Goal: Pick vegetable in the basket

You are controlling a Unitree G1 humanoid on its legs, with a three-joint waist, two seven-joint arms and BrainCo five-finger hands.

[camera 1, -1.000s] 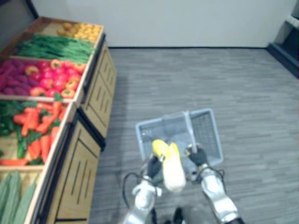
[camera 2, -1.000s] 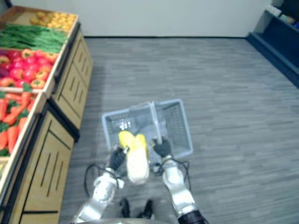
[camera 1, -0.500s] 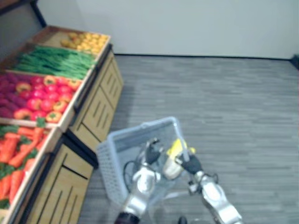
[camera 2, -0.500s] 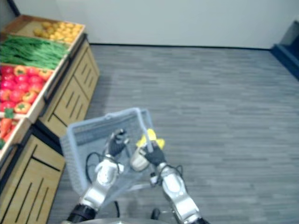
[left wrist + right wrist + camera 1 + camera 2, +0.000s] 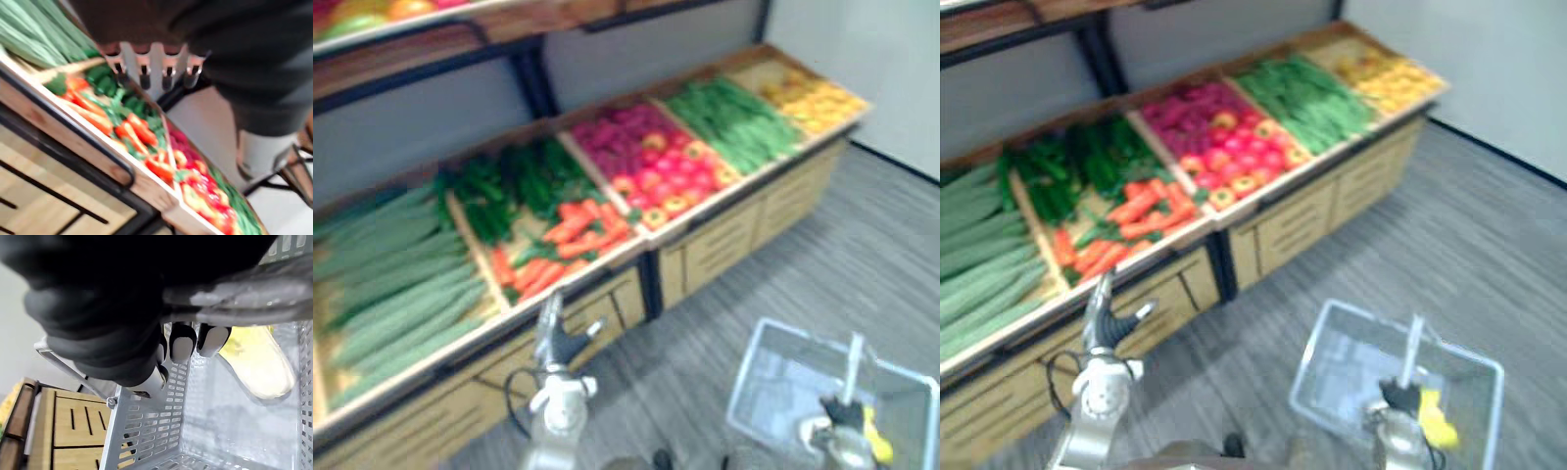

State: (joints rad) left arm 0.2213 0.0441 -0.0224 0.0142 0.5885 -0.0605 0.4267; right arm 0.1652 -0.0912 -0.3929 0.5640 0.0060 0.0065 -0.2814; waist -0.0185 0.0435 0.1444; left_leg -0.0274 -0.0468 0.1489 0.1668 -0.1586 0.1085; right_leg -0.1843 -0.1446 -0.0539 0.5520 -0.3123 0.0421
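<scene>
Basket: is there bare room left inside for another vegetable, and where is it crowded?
Yes. Inside the basket, most of the bottom is bare, between its wall nearest the stand and the yellow vegetable lying by the right robot hand on the handle. The stand's top is packed full.

wooden display stand, left | grey plank floor before it | white wall, far right
</scene>
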